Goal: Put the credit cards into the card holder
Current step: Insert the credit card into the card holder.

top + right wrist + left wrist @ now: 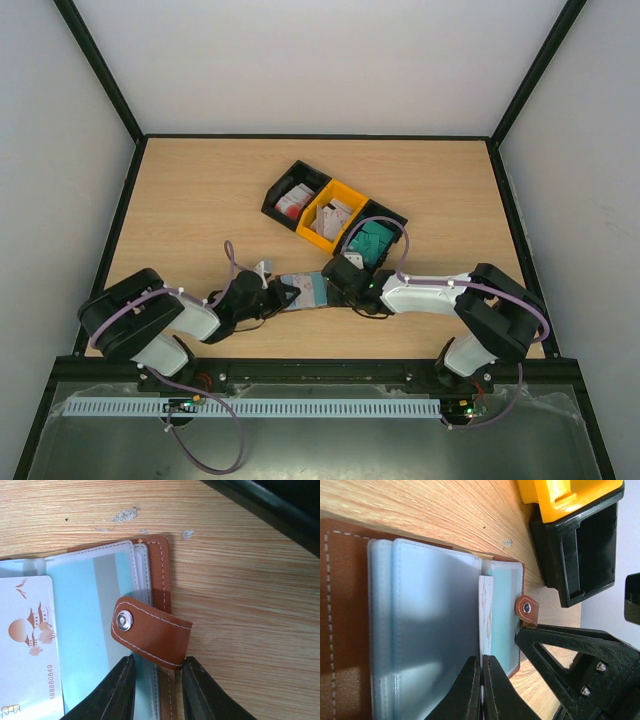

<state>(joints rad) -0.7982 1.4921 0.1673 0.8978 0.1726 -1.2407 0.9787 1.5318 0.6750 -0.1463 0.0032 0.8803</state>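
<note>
The brown wallet lies open on the table, near the front edge and between the two grippers, with the bins just behind it. The left gripper is closed tight on the edge of a white card, which lies over a teal card in a see-through pocket. The right gripper is a little way open, with one jaw on each side of the wallet's edge by the snap tab, and it looks like it grips that edge.
</note>
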